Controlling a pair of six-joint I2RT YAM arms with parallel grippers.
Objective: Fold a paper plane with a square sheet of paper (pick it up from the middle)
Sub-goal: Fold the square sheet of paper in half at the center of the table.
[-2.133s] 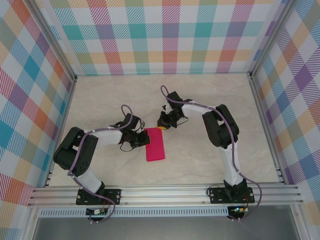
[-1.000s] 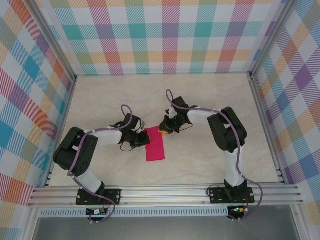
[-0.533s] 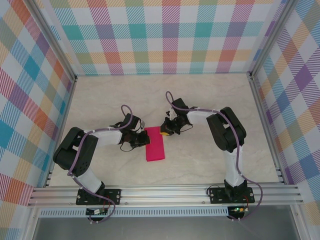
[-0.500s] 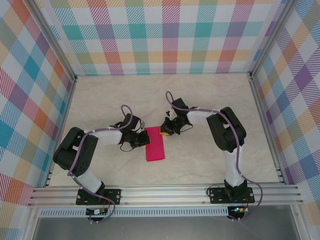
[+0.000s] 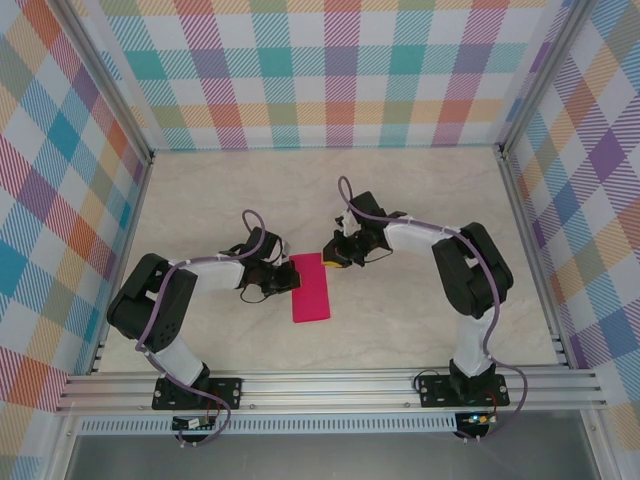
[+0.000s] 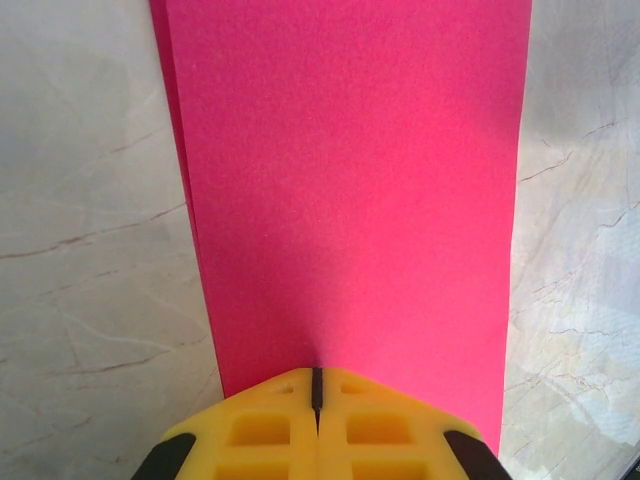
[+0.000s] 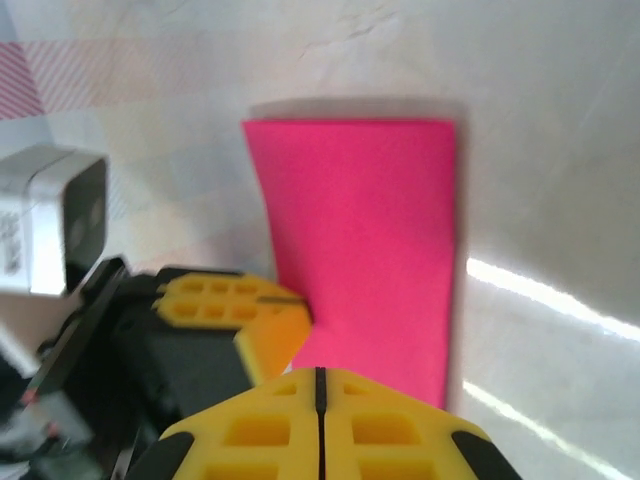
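1. Plaid walls (image 5: 330, 70) in pastel checks close in a pale marble-look counter (image 5: 400, 200) on three sides.
2. At the middle of the counter lies the magenta-pink sheet of paper (image 5: 310, 288), folded flat into a narrow rectangle with its long sides running near to far.
3. The left end effector (image 5: 284, 279) sits at the sheet's left long edge. In its wrist view the yellow fingers (image 6: 260, 430) are pressed together, and the sheet (image 6: 350, 180) stretches away from their tips. I cannot tell whether any paper is caught between them.
4. The right end effector (image 5: 333, 262) is at the sheet's far right corner. Its fingers (image 7: 390, 435) are pressed together over the edge of the sheet (image 7: 370, 220), and the left end effector (image 7: 265, 310) shows just beside the paper in that view.
5. Compared with two seconds ago, the right end effector has come a little nearer and up above the far right corner, and the right arm (image 5: 470, 275) has swung its elbow out to the right.
6. The sheet and the left arm (image 5: 160, 300) are where they were.
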